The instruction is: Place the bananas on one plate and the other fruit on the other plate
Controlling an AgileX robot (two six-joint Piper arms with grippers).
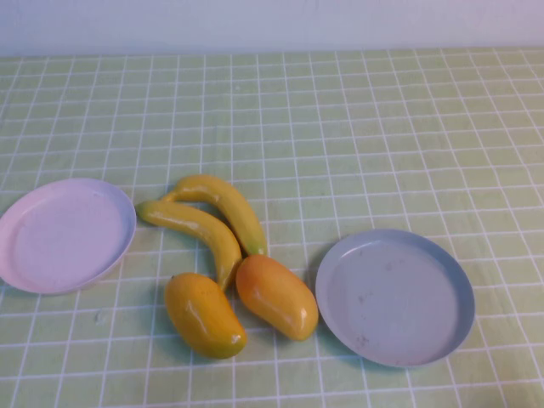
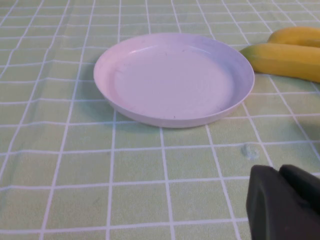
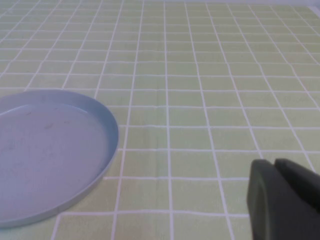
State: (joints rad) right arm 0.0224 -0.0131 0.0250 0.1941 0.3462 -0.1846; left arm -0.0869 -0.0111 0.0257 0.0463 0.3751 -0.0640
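Observation:
Two yellow bananas [image 1: 225,208] [image 1: 197,228] lie side by side on the table between the plates. Two orange-yellow mango-like fruits [image 1: 202,313] [image 1: 276,295] lie just in front of them. The pale pink plate [image 1: 64,234] at the left and the grey-blue plate [image 1: 395,296] at the right are both empty. My left gripper [image 2: 279,172] is shut and empty, hanging short of the pink plate [image 2: 172,80], with the bananas [image 2: 287,60] beyond it. My right gripper [image 3: 274,165] is shut and empty, beside the grey-blue plate [image 3: 45,150]. Neither gripper shows in the high view.
The table is covered by a green cloth with a white grid [image 1: 365,127]. A pale wall [image 1: 272,21] runs along the far edge.

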